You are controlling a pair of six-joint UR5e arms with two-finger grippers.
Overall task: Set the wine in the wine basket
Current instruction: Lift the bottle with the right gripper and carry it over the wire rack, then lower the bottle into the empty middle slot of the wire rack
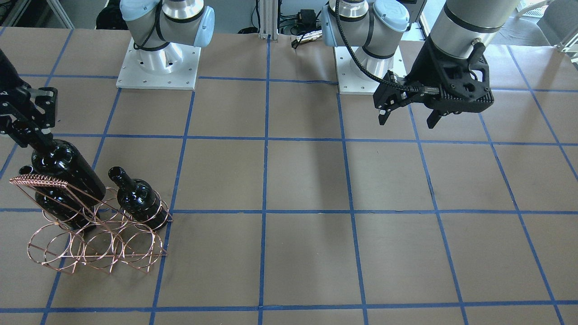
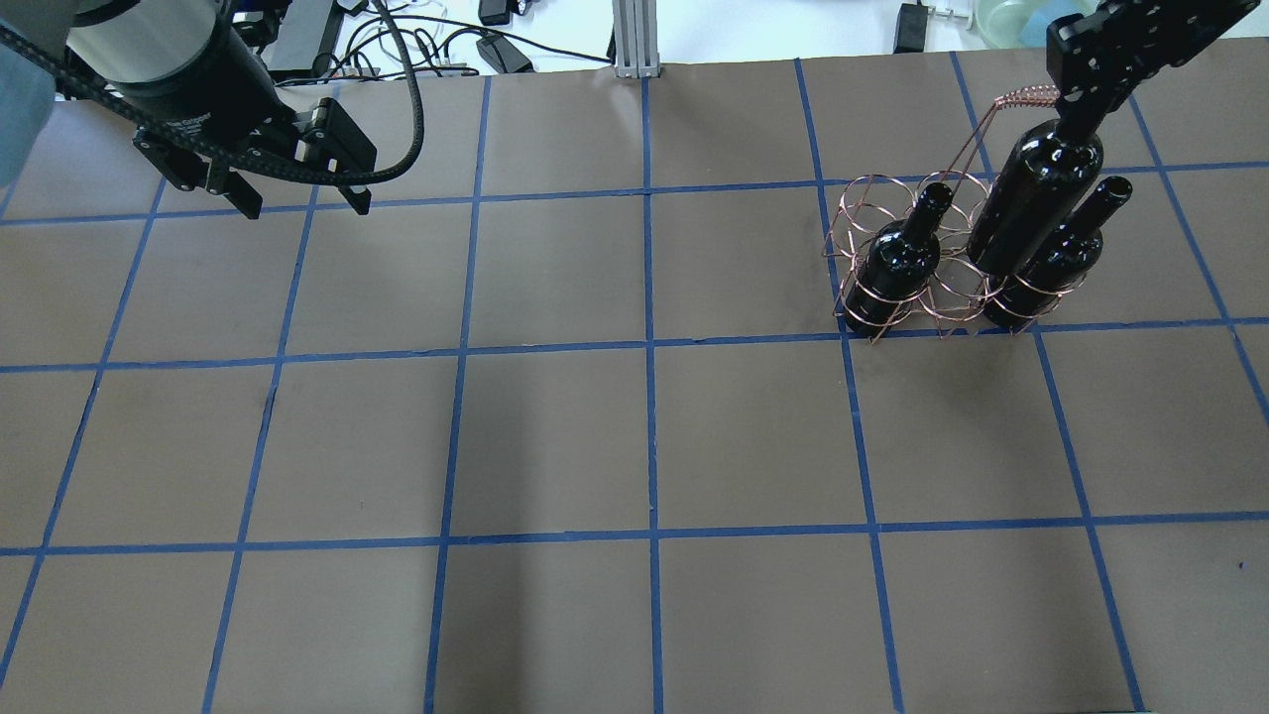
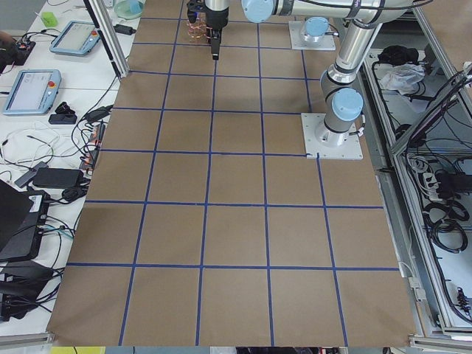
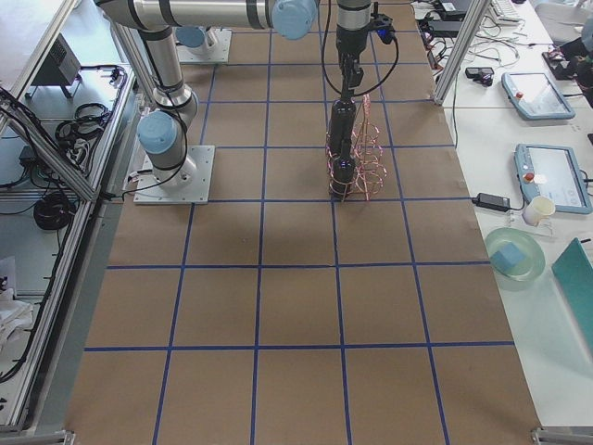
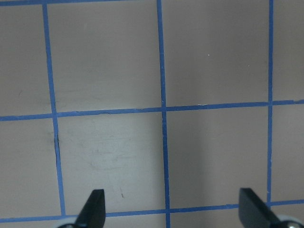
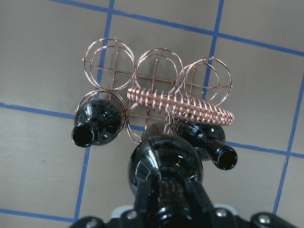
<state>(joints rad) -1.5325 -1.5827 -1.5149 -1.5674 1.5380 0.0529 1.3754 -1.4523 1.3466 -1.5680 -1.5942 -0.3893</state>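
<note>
My right gripper [image 2: 1081,114] is shut on the neck of a near-black wine bottle [image 2: 1036,198] and holds it tilted. The bottle's base is still above the rings of the copper wire wine basket [image 2: 858,203]. Two more identical bottles, one [image 2: 897,263] and another [image 2: 1056,258], sit in basket rings on either side of it. The right wrist view looks down the held bottle [image 6: 164,166] onto the basket [image 6: 156,66]. The front view shows the same bottle [image 1: 63,169] and basket [image 1: 97,246]. My left gripper [image 2: 302,203] is open and empty, far off over bare table [image 5: 173,209].
The table is brown paper with a blue tape grid [image 2: 649,347]. Both arm bases [image 1: 158,67] stand at the robot's side of it. Cables and small devices [image 2: 496,40] lie beyond the far edge. Side benches hold tablets [image 4: 533,93] and a bowl [image 4: 514,255].
</note>
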